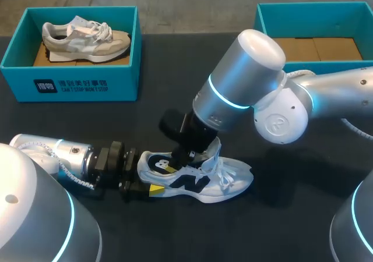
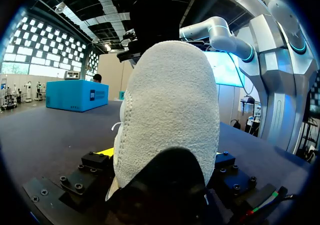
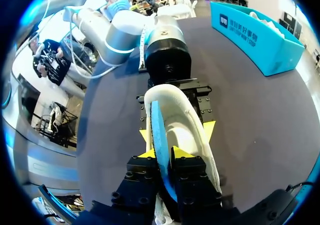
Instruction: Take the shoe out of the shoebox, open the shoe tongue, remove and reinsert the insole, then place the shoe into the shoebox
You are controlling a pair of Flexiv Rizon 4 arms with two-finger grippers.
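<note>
So the shoe [image 1: 201, 179] is out of the shoebox [image 1: 266, 23], left gripper [image 1: 148, 174] clamping its heel, right gripper [image 3: 165, 157] pinched shut on the half-out insole [image 3: 157, 130]; reseating and boxing look left.

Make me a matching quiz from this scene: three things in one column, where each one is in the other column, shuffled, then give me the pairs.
Things:
1. beige shoe
2. navy-and-white shoe
3. blue insole

Places:
A. pinched in the right gripper
B. on the table, heel clamped by the left gripper
C. inside the left shoebox

Pairs: 1-C, 2-B, 3-A
</note>
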